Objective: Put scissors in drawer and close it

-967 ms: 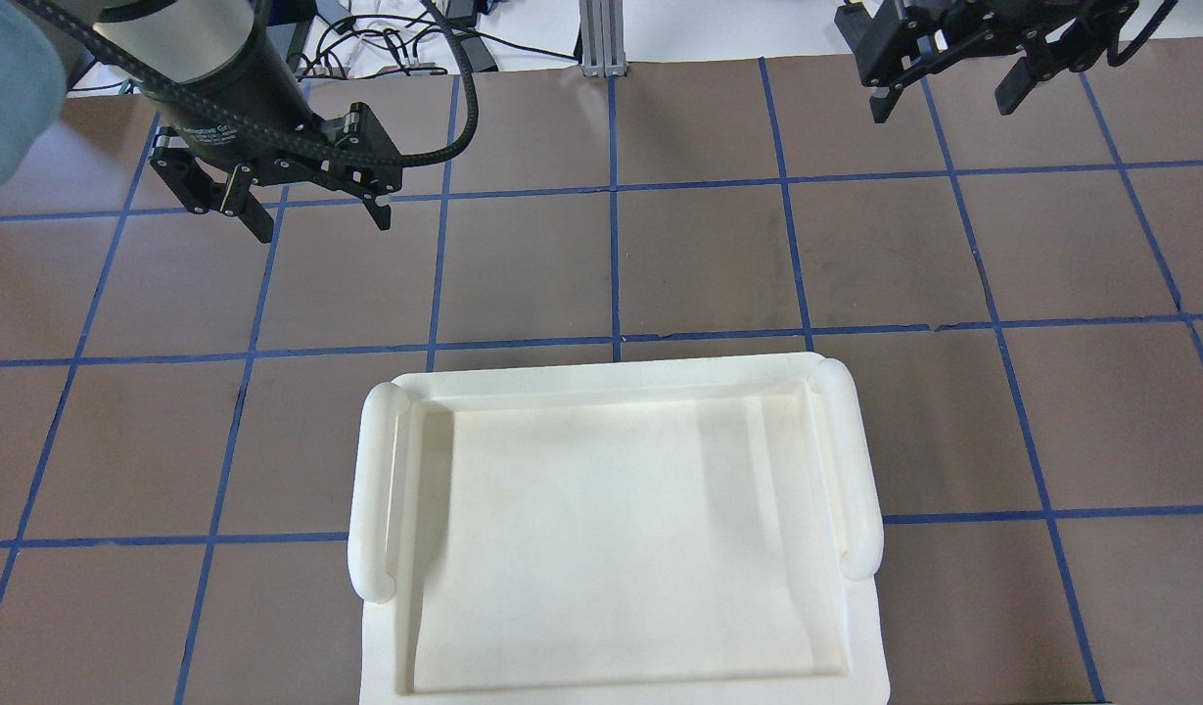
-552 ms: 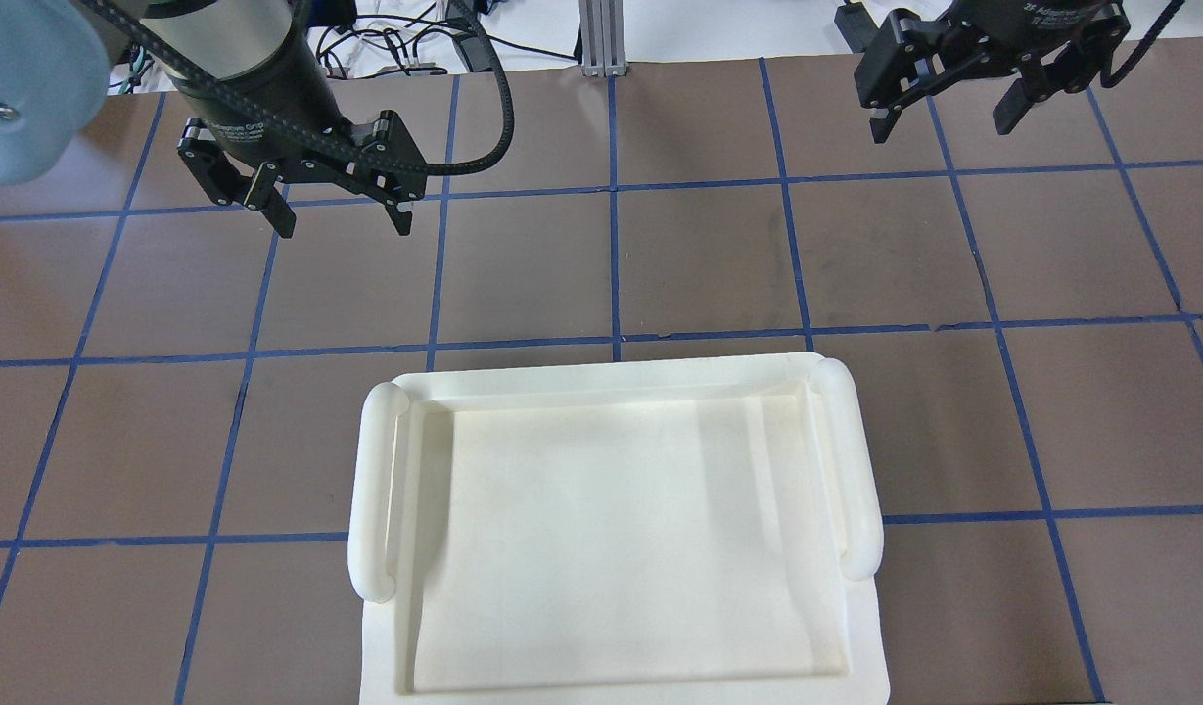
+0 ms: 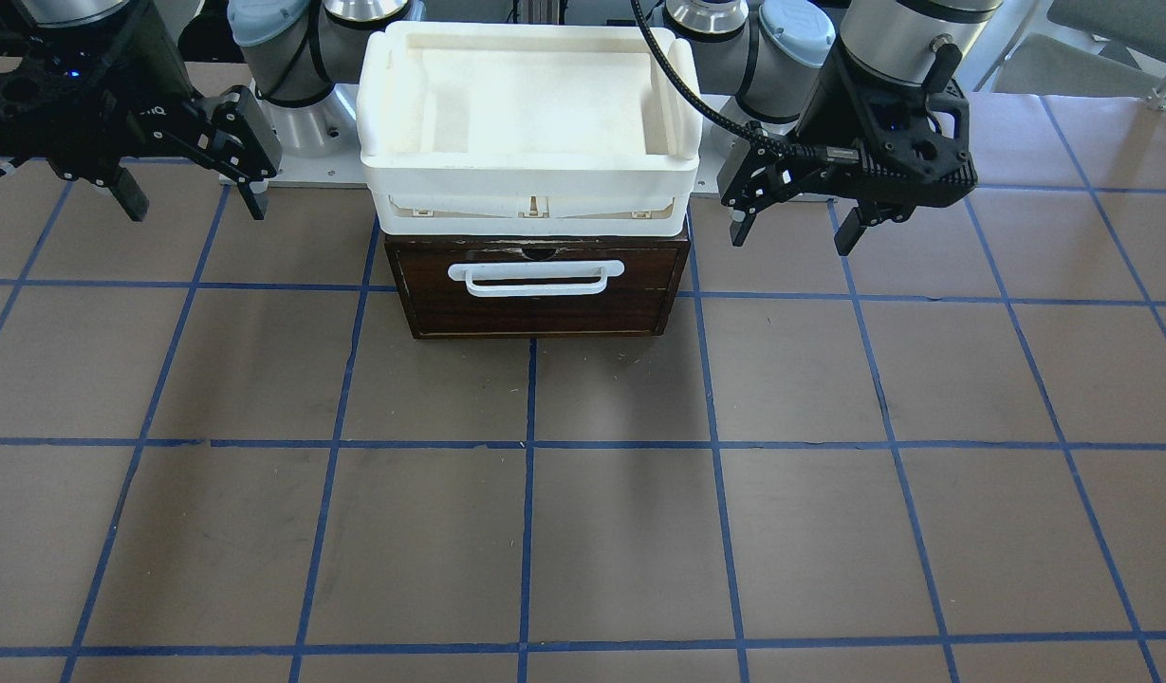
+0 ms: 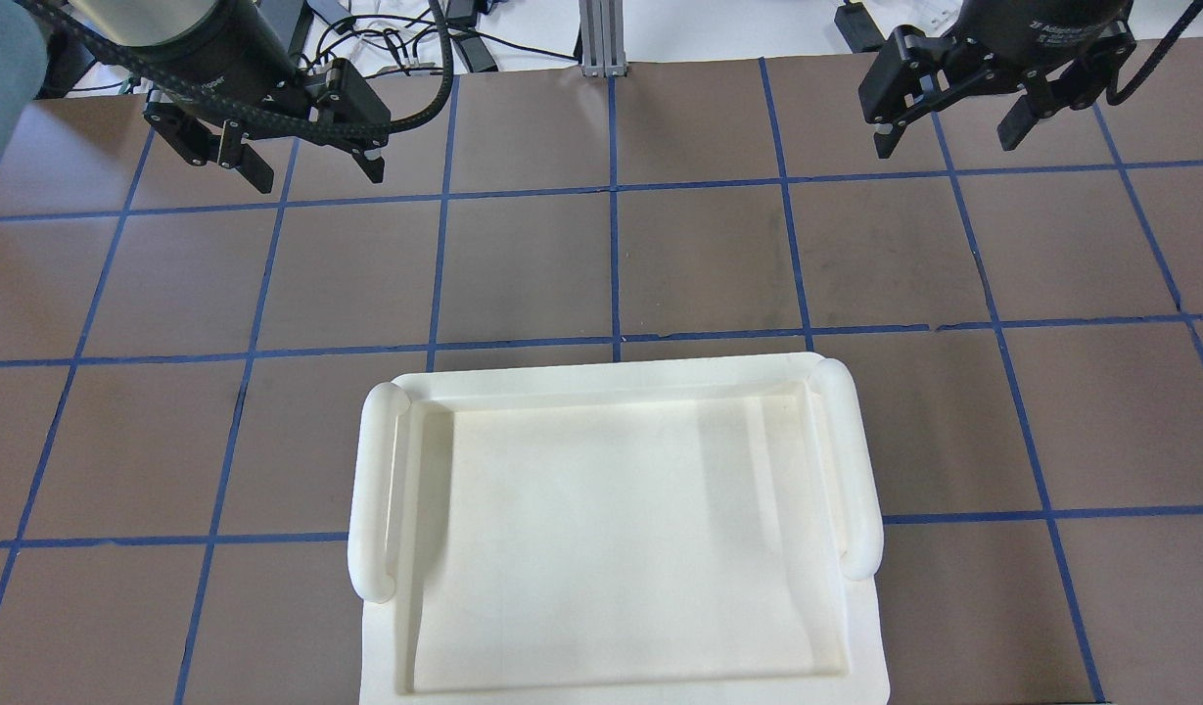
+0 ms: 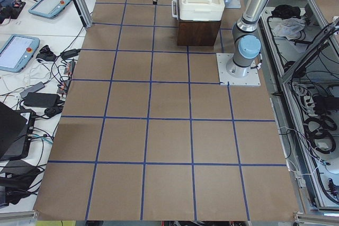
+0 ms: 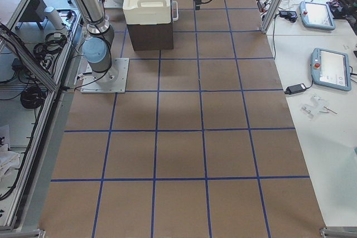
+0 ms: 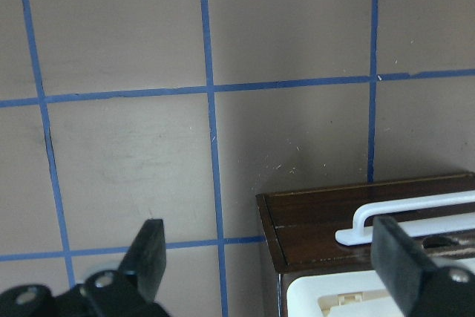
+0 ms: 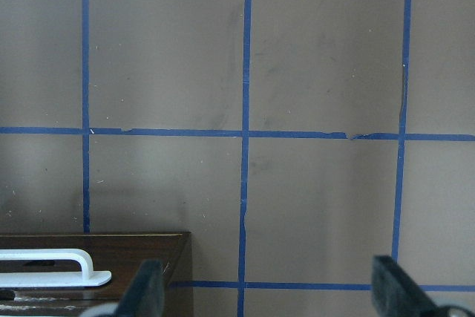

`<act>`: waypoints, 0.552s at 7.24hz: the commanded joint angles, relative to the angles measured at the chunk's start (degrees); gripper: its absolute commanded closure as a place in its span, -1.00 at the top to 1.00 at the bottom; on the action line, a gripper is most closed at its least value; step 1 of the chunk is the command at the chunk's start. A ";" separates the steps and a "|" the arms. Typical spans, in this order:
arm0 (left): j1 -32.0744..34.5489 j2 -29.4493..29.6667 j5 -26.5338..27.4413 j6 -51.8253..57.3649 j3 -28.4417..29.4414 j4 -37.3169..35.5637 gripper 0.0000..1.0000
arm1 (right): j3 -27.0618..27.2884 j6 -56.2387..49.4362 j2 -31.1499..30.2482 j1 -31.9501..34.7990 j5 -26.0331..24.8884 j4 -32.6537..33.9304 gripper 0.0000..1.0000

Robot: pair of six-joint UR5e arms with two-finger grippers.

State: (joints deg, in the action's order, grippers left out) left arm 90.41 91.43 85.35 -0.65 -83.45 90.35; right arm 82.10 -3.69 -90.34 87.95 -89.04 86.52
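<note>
The drawer (image 3: 535, 313) shows its dark brown front and white bar handle (image 3: 535, 275) under a white tray (image 3: 530, 166), and it is pushed in. The scissors are out of view in every frame. My left gripper (image 4: 319, 176) is open and empty, beyond the drawer's front on the robot's left; it also shows in the front view (image 3: 791, 237). My right gripper (image 4: 946, 142) is open and empty on the other side, and also shows in the front view (image 3: 196, 207). The left wrist view shows the drawer front (image 7: 326, 217) between open fingers. The right wrist view shows its corner (image 8: 141, 246).
The white plastic tray (image 4: 395, 470) sits on top of the drawer cabinet and hides it from overhead. The brown table carries a grid of blue tape. Cables and tablets lie beyond the table's far edge (image 4: 405, 49). Both arm bases stand behind the cabinet (image 3: 288, 123).
My left gripper first shifted a little right, then moved up in the overhead view, away from the tray. My right gripper came slightly down in that view. Both stayed open.
</note>
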 commanded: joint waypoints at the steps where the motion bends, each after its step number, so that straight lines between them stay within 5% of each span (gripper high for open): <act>1: -0.32 0.07 -0.18 -0.32 -0.49 -0.52 1.00 | 0.08 0.00 -0.37 0.02 0.09 -0.04 1.00; 4: -0.32 0.24 1.13 0.20 -0.84 -1.48 1.00 | 0.17 0.00 -0.37 0.02 0.09 -0.04 1.00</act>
State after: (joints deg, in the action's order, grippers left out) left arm 90.09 91.38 85.75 -0.84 -84.08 89.51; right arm 82.25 -3.69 -90.68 87.97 -88.95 86.48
